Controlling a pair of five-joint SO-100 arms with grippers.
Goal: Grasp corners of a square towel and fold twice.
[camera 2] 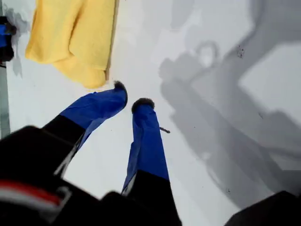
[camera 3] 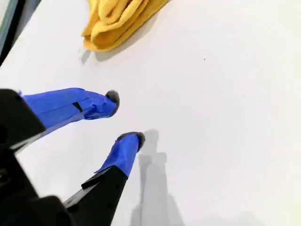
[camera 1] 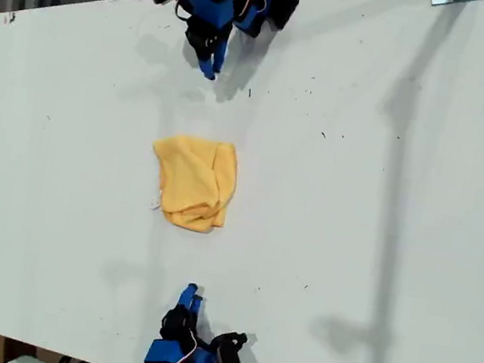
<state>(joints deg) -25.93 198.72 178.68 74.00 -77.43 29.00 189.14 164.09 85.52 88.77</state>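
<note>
Towel (camera 1: 193, 183) is cut off in both wrist views, its corners and tag too bunched to make out; in the exterior view it's a folded lump mid-table (camera 1: 357, 209), between two arms, touching neither, and I can't tell which arm is which. My first gripper (camera 2: 131, 96) is just short of the towel (camera 2: 70, 33), tips a crack apart, nothing btwn them. My second gripper (camera 3: 123, 117) sits further back from the towel (camera 3: 117, 23), jaws spread, empty.
</note>
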